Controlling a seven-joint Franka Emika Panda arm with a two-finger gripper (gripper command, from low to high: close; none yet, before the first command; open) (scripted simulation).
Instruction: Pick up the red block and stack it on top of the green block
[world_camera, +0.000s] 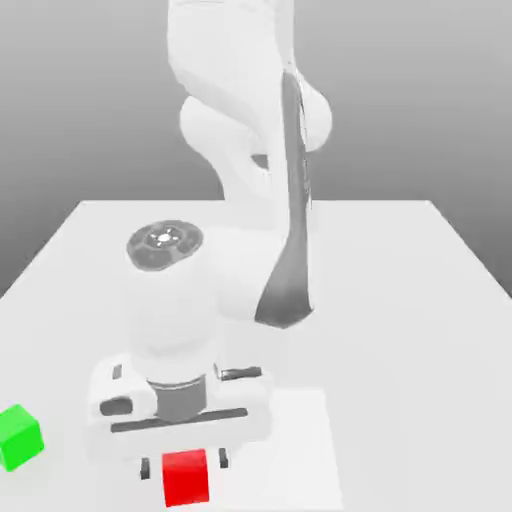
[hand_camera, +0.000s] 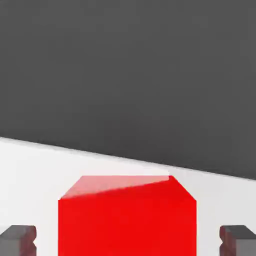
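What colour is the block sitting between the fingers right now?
Red. The block shows best in the hand view, with a dark grey finger on either side.

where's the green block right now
The green block sits on the white table at the exterior view's far left edge, apart from the red block under the pincer.

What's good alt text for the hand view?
A red block sits on the white table between the gripper's two dark fingertips, with a gap on each side. A dark grey background lies beyond the table edge.
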